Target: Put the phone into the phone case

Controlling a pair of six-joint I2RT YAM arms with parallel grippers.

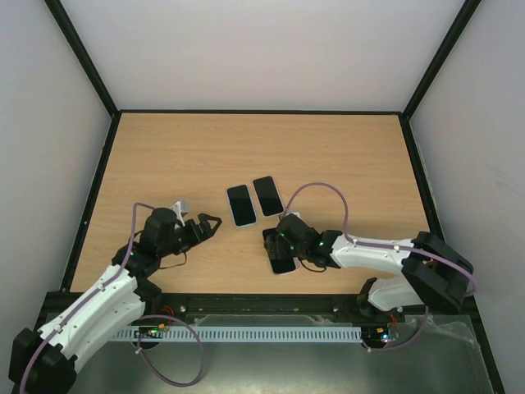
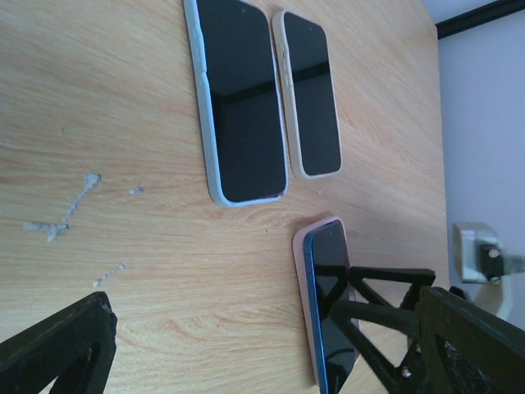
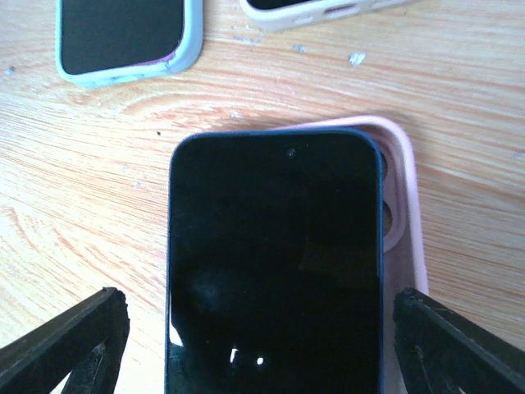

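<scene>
A phone [image 3: 275,263] with a dark screen and a blue rim lies half on a pink case [image 3: 404,205], shifted to its left, so the case's right wall and camera hole show. In the top view the phone [image 1: 281,251] lies near the table's front middle. My right gripper [image 3: 262,345] is open above it, one finger on each side of the phone, neither touching. The left wrist view shows the phone [image 2: 332,287] tilted on the pink case [image 2: 304,279], with the right gripper's fingers [image 2: 385,305] over it. My left gripper [image 1: 209,223] is open and empty, to the phone's left.
Two other cased phones lie side by side just behind: one in a light blue case [image 1: 240,204], one in a pale case [image 1: 267,195]. They also show in the left wrist view as the blue-cased phone [image 2: 238,98] and the pale-cased phone [image 2: 312,90]. Black frame posts border the table.
</scene>
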